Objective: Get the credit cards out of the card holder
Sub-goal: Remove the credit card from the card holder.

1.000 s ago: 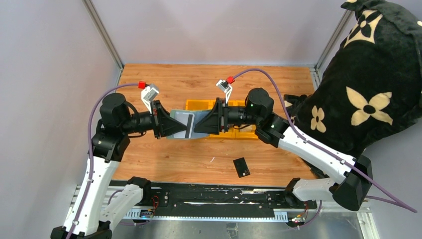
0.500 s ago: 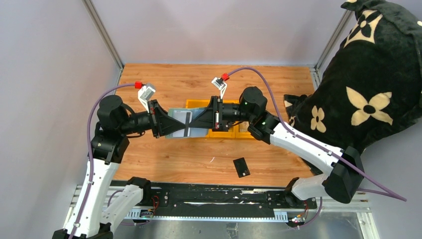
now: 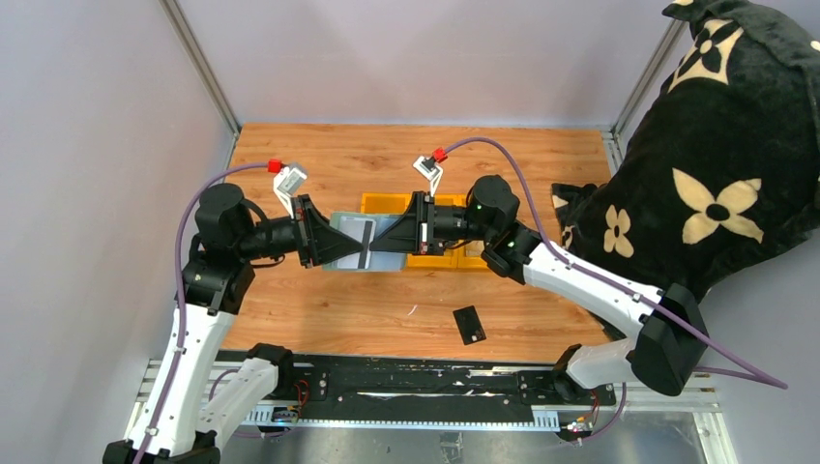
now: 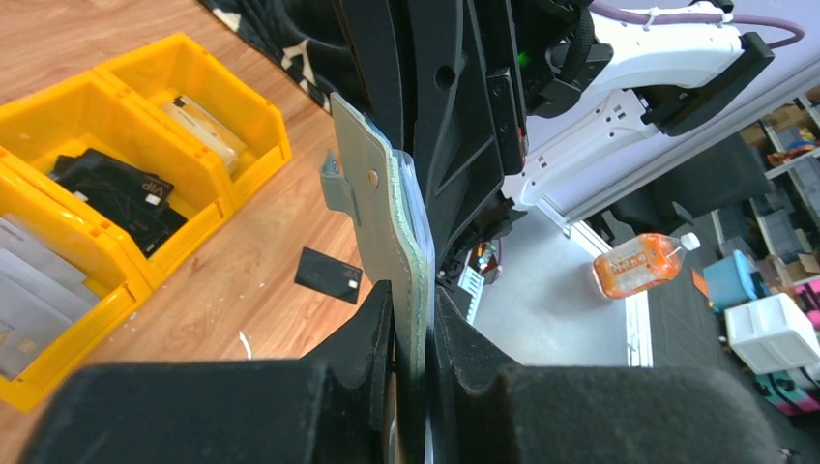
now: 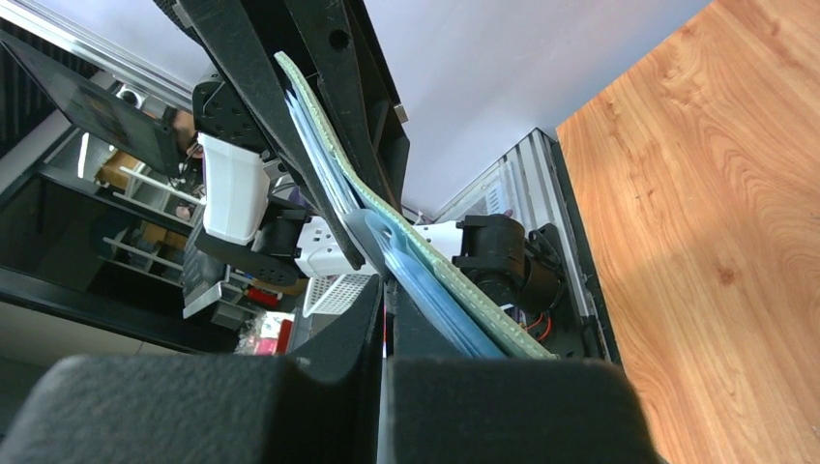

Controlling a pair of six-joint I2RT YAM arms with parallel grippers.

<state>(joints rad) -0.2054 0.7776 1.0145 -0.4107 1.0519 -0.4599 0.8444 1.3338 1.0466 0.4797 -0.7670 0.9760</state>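
Note:
My left gripper point(image 3: 327, 244) is shut on the left edge of the pale grey-green card holder point(image 3: 350, 235) and holds it above the table. In the left wrist view point(image 4: 414, 319) the holder point(image 4: 372, 203) stands edge-on between the jaws. A silvery-grey card point(image 3: 366, 236) with a dark stripe shows near the holder's middle. My right gripper point(image 3: 375, 246) meets it there, with the jaws pressed together on a thin edge point(image 5: 384, 300) beside the holder's blue pockets point(image 5: 425, 290). A black card point(image 3: 469, 324) lies flat on the wood and also shows in the left wrist view point(image 4: 329, 275).
Yellow bins point(image 3: 385, 203) sit behind the holder, with dark and grey items inside them point(image 4: 58, 208). A large black plush cloth with cream flowers point(image 3: 716, 164) fills the right side. A black rail point(image 3: 406, 377) runs along the near edge.
My right gripper has closed at the striped card. The left gripper has kept hold of the holder, shifting only slightly.

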